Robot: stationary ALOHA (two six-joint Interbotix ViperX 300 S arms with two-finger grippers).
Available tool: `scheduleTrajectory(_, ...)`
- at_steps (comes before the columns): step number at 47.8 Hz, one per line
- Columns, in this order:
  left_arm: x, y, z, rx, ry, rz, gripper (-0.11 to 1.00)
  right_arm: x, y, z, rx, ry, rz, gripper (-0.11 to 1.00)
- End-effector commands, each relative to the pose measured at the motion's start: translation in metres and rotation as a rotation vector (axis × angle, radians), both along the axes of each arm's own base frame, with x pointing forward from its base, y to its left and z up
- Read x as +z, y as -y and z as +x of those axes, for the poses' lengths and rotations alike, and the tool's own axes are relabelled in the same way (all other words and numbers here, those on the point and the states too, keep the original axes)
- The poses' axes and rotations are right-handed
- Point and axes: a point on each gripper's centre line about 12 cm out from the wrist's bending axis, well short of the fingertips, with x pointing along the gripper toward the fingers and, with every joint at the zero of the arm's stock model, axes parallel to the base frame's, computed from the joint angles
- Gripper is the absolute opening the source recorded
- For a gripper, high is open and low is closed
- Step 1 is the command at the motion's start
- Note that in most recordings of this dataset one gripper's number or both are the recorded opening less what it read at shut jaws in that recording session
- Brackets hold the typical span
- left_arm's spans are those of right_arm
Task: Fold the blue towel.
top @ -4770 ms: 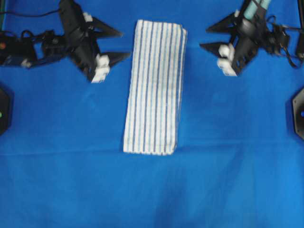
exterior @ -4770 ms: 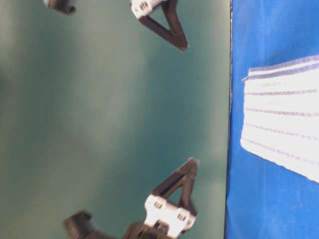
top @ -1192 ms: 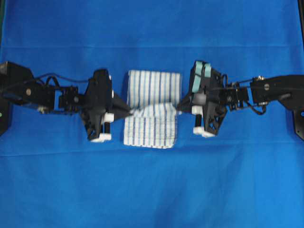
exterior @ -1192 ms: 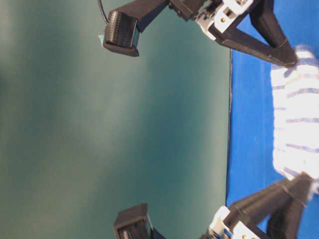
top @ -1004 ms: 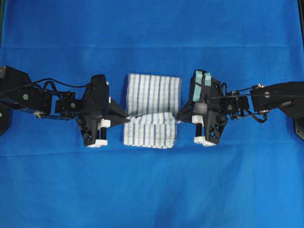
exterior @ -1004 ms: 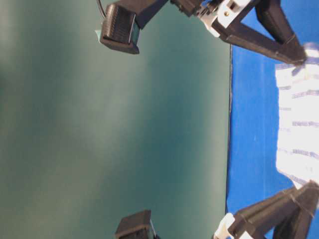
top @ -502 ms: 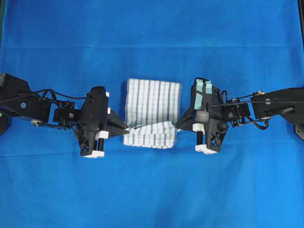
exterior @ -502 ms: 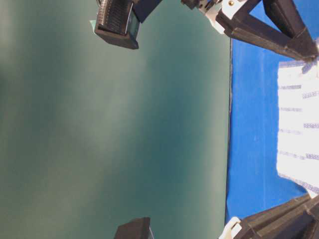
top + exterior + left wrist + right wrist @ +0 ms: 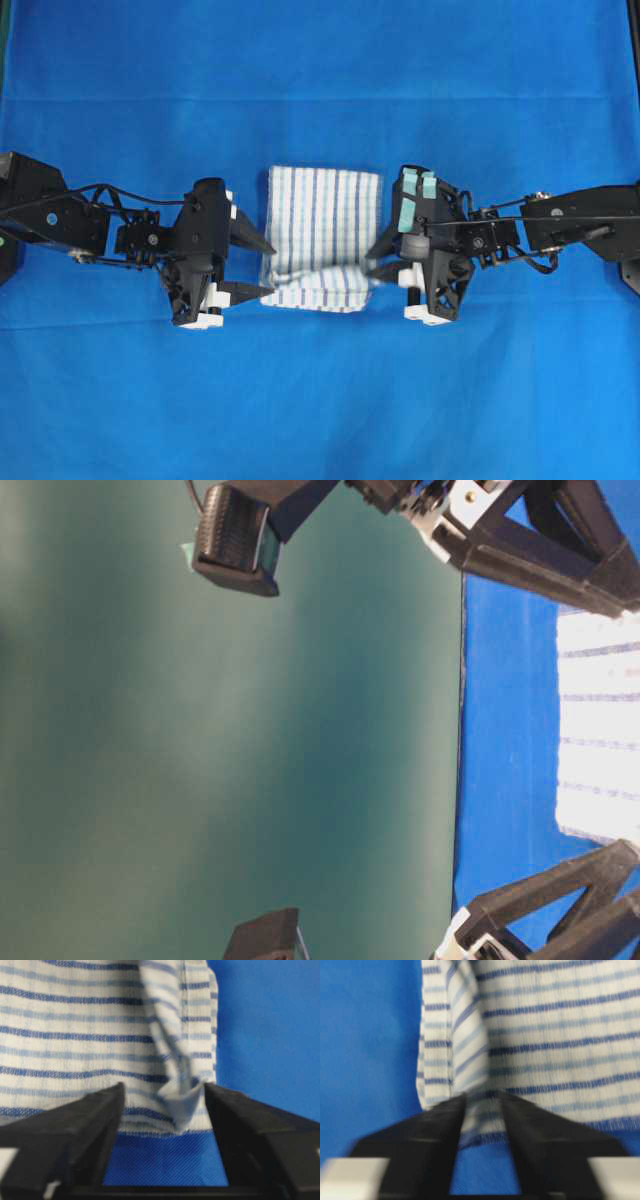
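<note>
The blue towel [image 9: 322, 235], white with thin blue stripes, lies folded over on itself on the blue table covering [image 9: 320, 400]. Its top layer ends in a rumpled edge near the front. My left gripper [image 9: 268, 268] is open at the towel's left side; in the left wrist view [image 9: 164, 1091] a loose folded corner of the towel [image 9: 75, 1025] hangs between the spread jaws. My right gripper [image 9: 372, 262] is at the towel's right side with its jaws a little apart. In the right wrist view [image 9: 482, 1097] the towel's edge [image 9: 560, 1025] lies in the narrow gap.
Both arms reach in from the sides at mid-table. Black arm mounts sit at the left edge [image 9: 8, 265] and the right edge [image 9: 630, 270]. The table-level view shows the towel's end [image 9: 600, 740] between the two grippers, with a green wall behind.
Both grippers carried the towel's far end toward the front, folding it over. Both were shut on the towel half a second ago; now the left jaws are wide apart and the right jaws have parted.
</note>
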Motion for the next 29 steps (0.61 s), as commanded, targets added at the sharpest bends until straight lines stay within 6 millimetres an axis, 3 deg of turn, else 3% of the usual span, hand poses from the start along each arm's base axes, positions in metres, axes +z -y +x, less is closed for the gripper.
scheduleTrajectory(1, 0.013, 0.001, 0.003, -0.006, 0.026, 0.003, 0.63, 0.014, -0.003, 0.007, 0.005, 0.041, 0.004, 0.56)
scheduleTrajectory(5, 0.022, 0.0, 0.001, -0.008, 0.021, 0.007, 0.62, 0.024, -0.002, 0.008, 0.003, 0.049, -0.004, 0.67)
scheduleTrajectory(9, 0.035, -0.002, -0.004, -0.005, 0.017, 0.006, 0.62, 0.038, 0.0, 0.004, 0.001, 0.052, -0.018, 0.61)
scheduleTrajectory(19, 0.079, -0.007, -0.031, 0.001, 0.06, 0.004, 0.62, 0.077, 0.005, -0.018, 0.0, 0.079, -0.064, 0.62)
scheduleTrajectory(29, 0.108, -0.017, -0.07, 0.019, 0.173, 0.006, 0.62, 0.112, 0.011, -0.055, 0.012, 0.157, -0.121, 0.62)
